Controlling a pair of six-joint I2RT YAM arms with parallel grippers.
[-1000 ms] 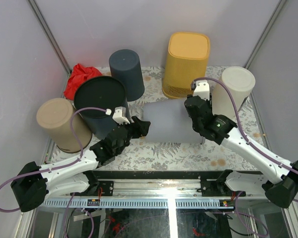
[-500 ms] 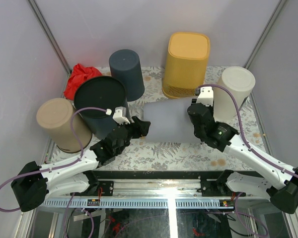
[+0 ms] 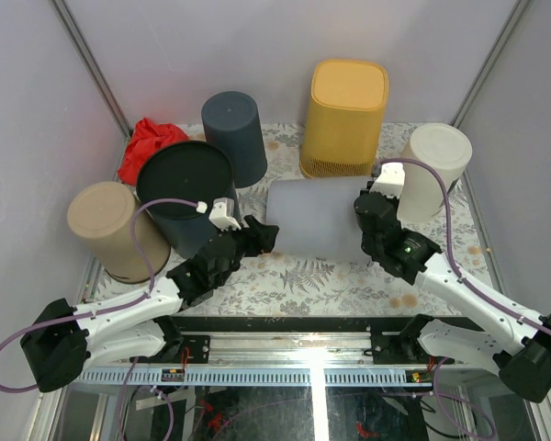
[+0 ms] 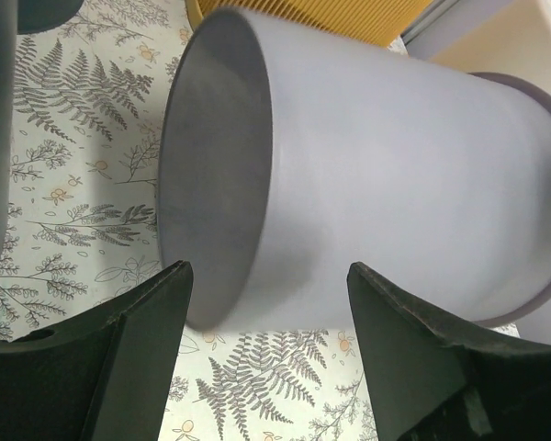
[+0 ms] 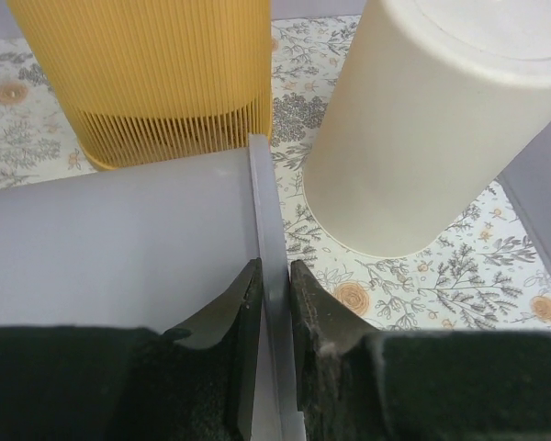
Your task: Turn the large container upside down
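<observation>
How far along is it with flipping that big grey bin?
About halfway, it seems. Done: the large pale grey plastic container lies on its side rather than standing. In hand: the right pincer pinches the rim at one end, and the left pincer is open at the other end. Left: tipping it fully upside down and letting go.

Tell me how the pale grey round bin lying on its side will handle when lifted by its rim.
The pale grey round bin lies on its curved side, so it will probably roll if nudged. The right claw pinches only its thin rim, so it may swing or slip.
</observation>
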